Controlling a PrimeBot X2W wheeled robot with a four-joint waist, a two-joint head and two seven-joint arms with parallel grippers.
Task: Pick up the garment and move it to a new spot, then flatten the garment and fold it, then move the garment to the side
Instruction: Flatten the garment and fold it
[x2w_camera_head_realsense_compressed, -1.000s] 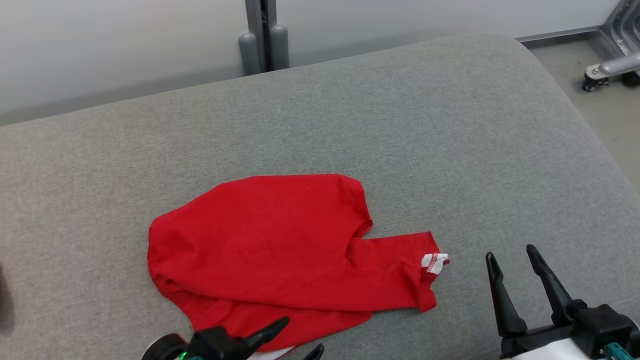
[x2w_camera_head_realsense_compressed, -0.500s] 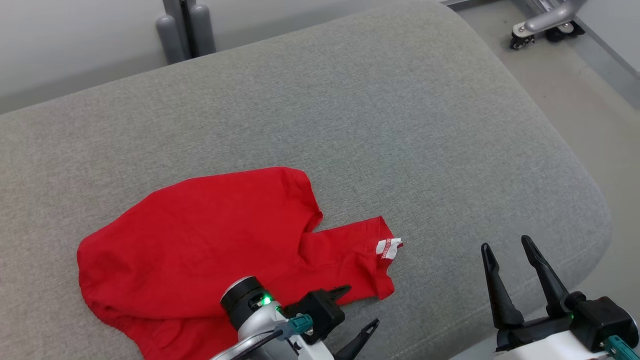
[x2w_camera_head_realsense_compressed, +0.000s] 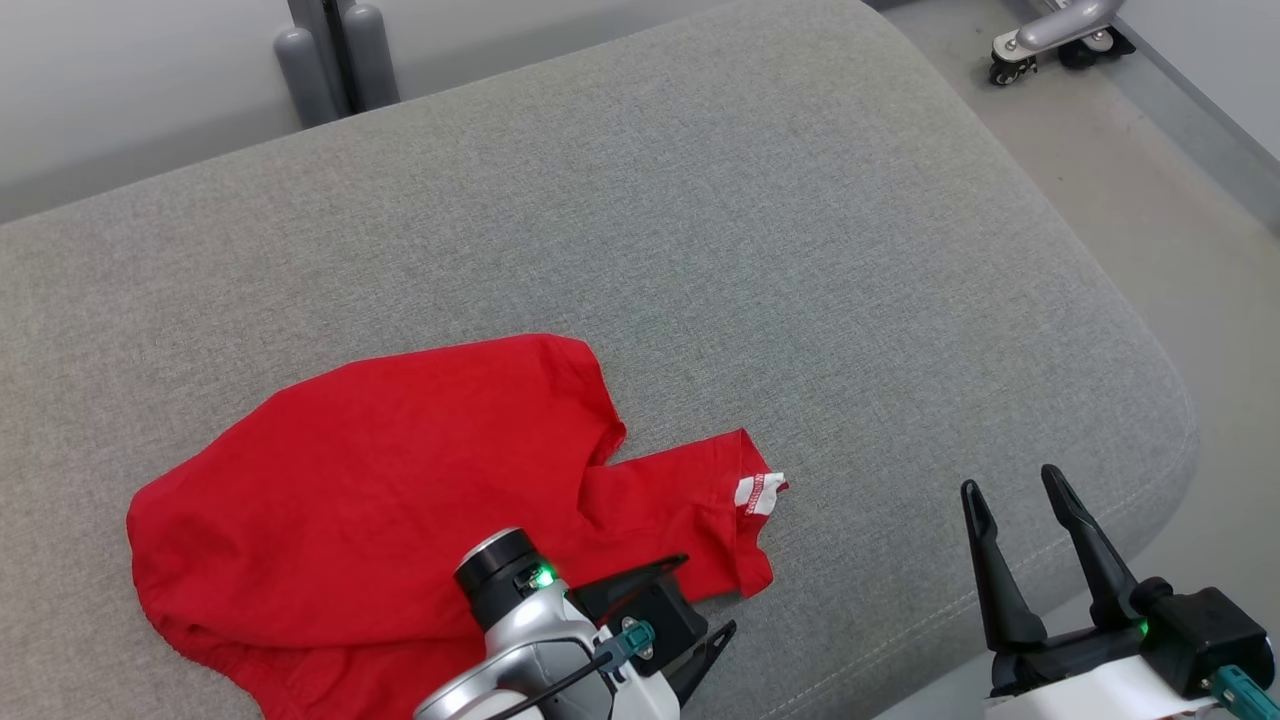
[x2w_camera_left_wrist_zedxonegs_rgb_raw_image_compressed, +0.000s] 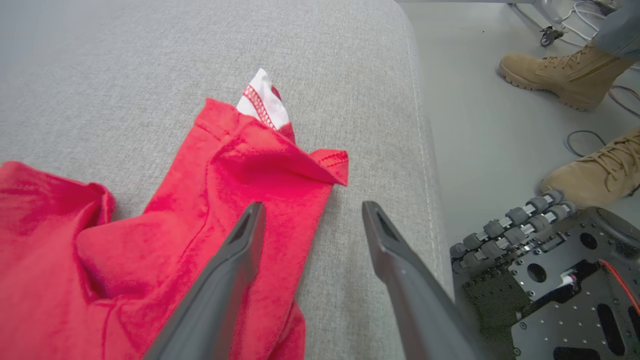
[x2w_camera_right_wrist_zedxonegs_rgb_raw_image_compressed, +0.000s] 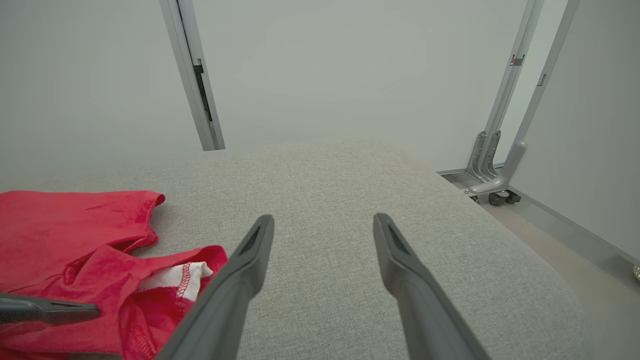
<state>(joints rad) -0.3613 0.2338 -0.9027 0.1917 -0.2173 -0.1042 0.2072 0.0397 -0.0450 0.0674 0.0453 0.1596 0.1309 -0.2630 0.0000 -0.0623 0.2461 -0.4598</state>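
Note:
The red garment (x2w_camera_head_realsense_compressed: 380, 480) lies crumpled on the grey cushion (x2w_camera_head_realsense_compressed: 800, 250), one sleeve stretched right and ending in a white tag (x2w_camera_head_realsense_compressed: 758, 492). My left gripper (x2w_camera_head_realsense_compressed: 705, 598) is open at the sleeve's near end. In the left wrist view (x2w_camera_left_wrist_zedxonegs_rgb_raw_image_compressed: 314, 205) one finger is over the red cloth (x2w_camera_left_wrist_zedxonegs_rgb_raw_image_compressed: 200, 200) and the other over bare cushion, short of the turned-up hem and tag (x2w_camera_left_wrist_zedxonegs_rgb_raw_image_compressed: 262, 100). My right gripper (x2w_camera_head_realsense_compressed: 1012, 482) stands open with nothing in it over the cushion's near right corner, right of the sleeve (x2w_camera_right_wrist_zedxonegs_rgb_raw_image_compressed: 75, 235). Its own view shows it too (x2w_camera_right_wrist_zedxonegs_rgb_raw_image_compressed: 322, 217).
The cushion's rounded right edge (x2w_camera_head_realsense_compressed: 1180, 420) drops to a pale floor. A person's tan boots (x2w_camera_left_wrist_zedxonegs_rgb_raw_image_compressed: 550, 70) stand on that floor beside the robot's dark base (x2w_camera_left_wrist_zedxonegs_rgb_raw_image_compressed: 550, 280). Grey posts (x2w_camera_head_realsense_compressed: 325, 60) stand behind the cushion, and a wheeled metal leg (x2w_camera_head_realsense_compressed: 1050, 30) at the far right.
The head camera has turned right, so the whole scene has slid left. My left gripper has come down and right along the garment's near edge to the sleeve end. Both grippers stay open.

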